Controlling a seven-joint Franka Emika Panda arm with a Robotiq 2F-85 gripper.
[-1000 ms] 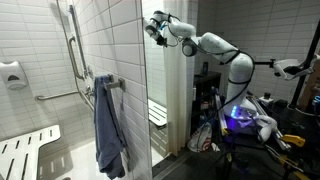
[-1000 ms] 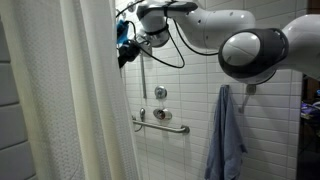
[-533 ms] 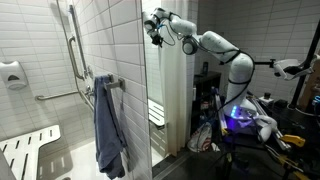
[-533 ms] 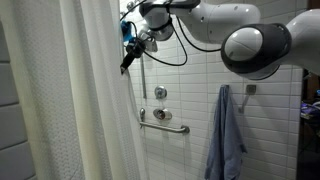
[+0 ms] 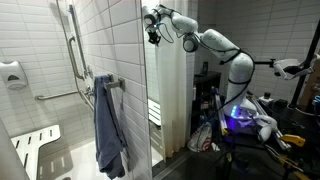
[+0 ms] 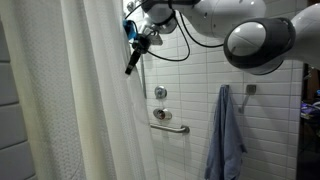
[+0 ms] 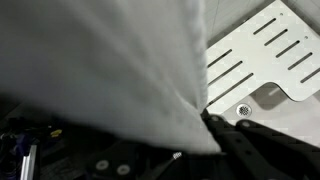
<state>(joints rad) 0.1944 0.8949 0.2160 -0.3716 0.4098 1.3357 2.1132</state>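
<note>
the wrist view is mostly blocked: the shower curtain fills it as a pale, blurred sheet, and its folds run down to a single point at the dark fingers of the gripper. the fingertips are buried in the cloth there, so the gap between them cannot be seen. from the way the fabric gathers, the jaws seem pinched tight on the curtain's free edge, with nothing else in them. past the cloth, a corner of the white slatted shower seat shows, cut off by the frame, with a small round drain beside it on the floor.

in an exterior view the gripper is high up at the curtain's edge. the cloth hangs from it to the bottom of the frame and hides everything on that side of the stall. the arm reaches in from the right, only partly in frame. beyond the edge are the round valve and a short grab bar on the tiled wall, and a blue towel hangs well apart from the curtain.

in an exterior view a tiled wall end stands in front of the curtain, so only a strip of it shows. a soap dispenser is fixed to the far wall; what it holds cannot be made out.
</note>
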